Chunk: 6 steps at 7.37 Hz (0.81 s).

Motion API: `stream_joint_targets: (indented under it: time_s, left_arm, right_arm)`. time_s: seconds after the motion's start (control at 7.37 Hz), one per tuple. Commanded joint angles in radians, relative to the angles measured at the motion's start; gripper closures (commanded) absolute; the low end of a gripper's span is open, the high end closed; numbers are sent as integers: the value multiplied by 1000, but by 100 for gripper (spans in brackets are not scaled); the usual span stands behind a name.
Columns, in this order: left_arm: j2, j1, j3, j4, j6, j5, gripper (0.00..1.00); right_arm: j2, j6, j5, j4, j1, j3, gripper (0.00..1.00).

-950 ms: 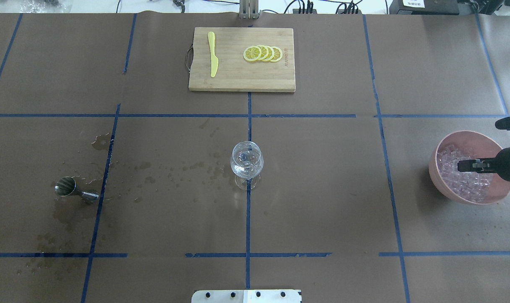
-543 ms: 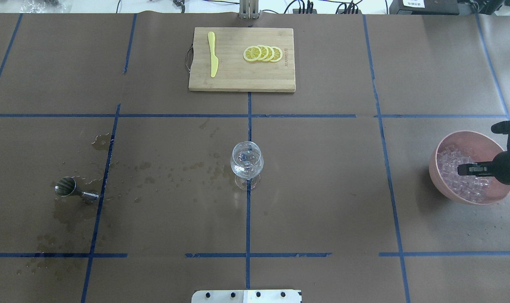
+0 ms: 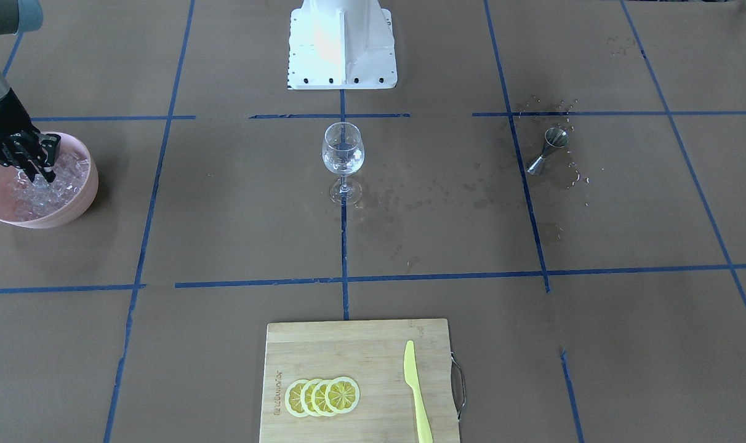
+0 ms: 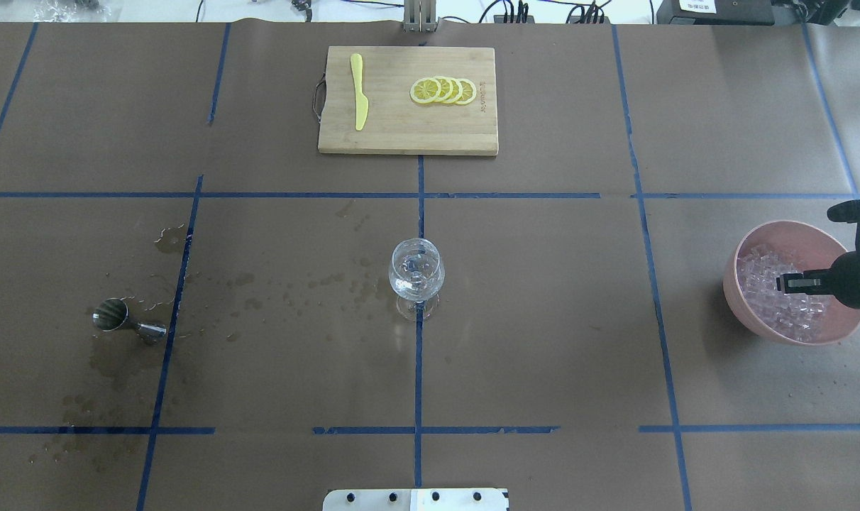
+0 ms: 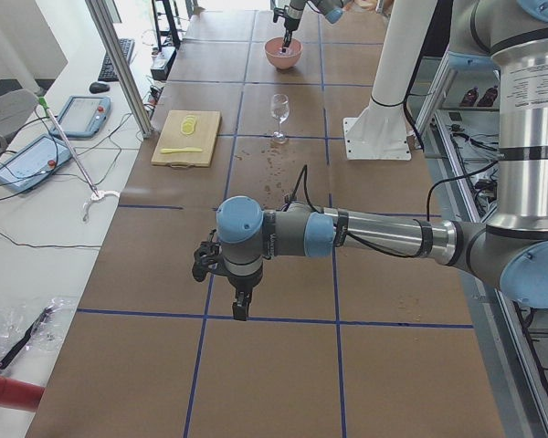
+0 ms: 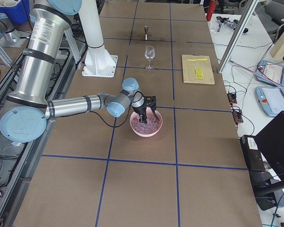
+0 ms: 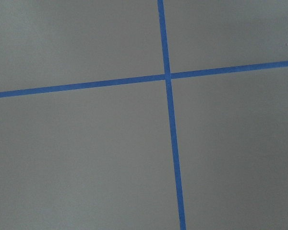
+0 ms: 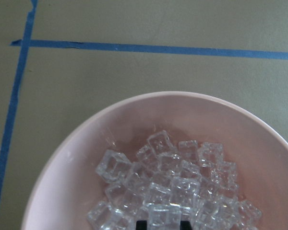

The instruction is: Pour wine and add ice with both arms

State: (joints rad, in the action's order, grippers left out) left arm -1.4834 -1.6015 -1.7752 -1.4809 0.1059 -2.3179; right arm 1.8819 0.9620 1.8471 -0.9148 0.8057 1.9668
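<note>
My right gripper is down in the pink bowl, among the heap of clear ice cubes. In the right wrist view its black fingertips stand tight on either side of one ice cube. The wine glass stands upright at the table's middle with a little clear liquid in it. My left gripper hangs over bare table far from the glass; it is empty, but it shows only in the left side view, so I cannot tell whether it is open or closed.
A steel jigger lies on its side at the left among wet spill marks. A wooden cutting board at the back holds lemon slices and a yellow knife. The white robot base stands in front of the glass.
My right gripper has barely moved in the bowl. The glass, the jigger and the board have not moved.
</note>
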Motion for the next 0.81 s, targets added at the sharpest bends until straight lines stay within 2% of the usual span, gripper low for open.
stream_joint_targets:
  time_s: [0.0, 0.14, 0.27, 0.41, 0.68]
  left_arm:
    - [0, 0, -1, -1, 0, -1, 0]
    - [0, 0, -1, 1, 0, 0, 0]
    - [0, 1, -4, 1, 0, -1, 0]
    - [0, 2, -4, 1, 2, -1, 0]
    - [-1, 2, -6, -1, 2, -1, 0]
  right_arm:
    - [-6, -5, 12, -12, 44, 90, 100]
    - [-18, -5, 14, -12, 46, 127, 100]
    - [-82, -3, 14, -13, 46, 133, 100]
    - [-148, -2, 14, -68, 44, 142, 100]
    - [-371, 14, 30, -369, 29, 174, 100]
